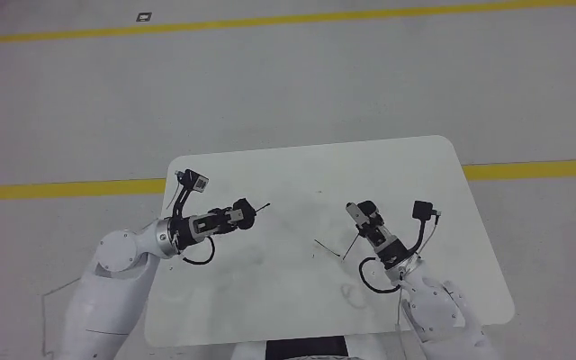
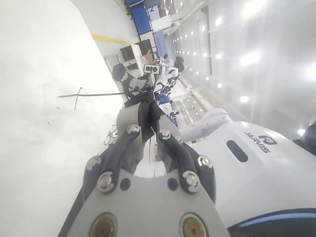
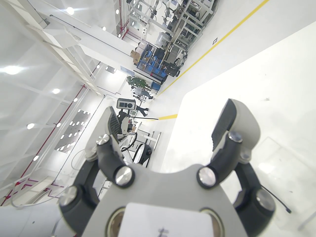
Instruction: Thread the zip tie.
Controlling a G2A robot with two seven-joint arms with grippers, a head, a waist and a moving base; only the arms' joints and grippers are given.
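Left gripper (image 1: 245,214) clamps the zip tie (image 1: 262,209) (tip poking out), right gripper (image 3: 170,107) hangs wide open over the table (image 1: 297,171) near another tie (image 2: 98,95).

pale grey floor (image 1: 288,81) with yellow lines (image 1: 270,21); white table (image 1: 405,180); bright ceiling lights (image 2: 244,99); blue racks (image 3: 150,66).

Table (image 1: 432,180) white, smooth, faint sheen. Zip tie (image 1: 262,209) toward 9 o'clock — thin matt black plastic. Right gripper (image 3: 171,114) pads (image 3: 219,127) ribbed black rubber — shells (image 3: 249,120) grey plastic, screws (image 3: 207,175) shiny metal.
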